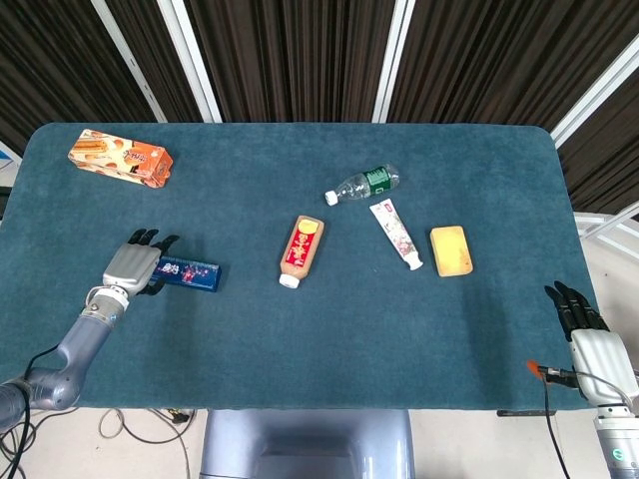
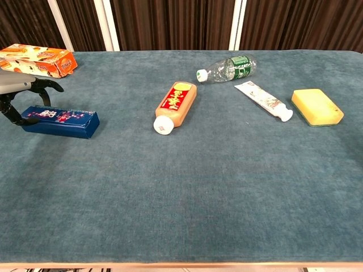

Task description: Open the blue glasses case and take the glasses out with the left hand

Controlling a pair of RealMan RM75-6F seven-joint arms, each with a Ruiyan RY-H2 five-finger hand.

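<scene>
The blue glasses case lies closed and flat on the left of the teal table. My left hand sits over the case's left end, fingers curled down around it and touching it. Whether the fingers clamp the case is unclear. No glasses show. My right hand hangs off the table's right front corner with fingers apart and nothing in it; the chest view does not show it.
An orange snack box lies at the back left. Mid-table are a red sauce bottle, a clear water bottle, a white tube and a yellow sponge. The table's front edge runs close below.
</scene>
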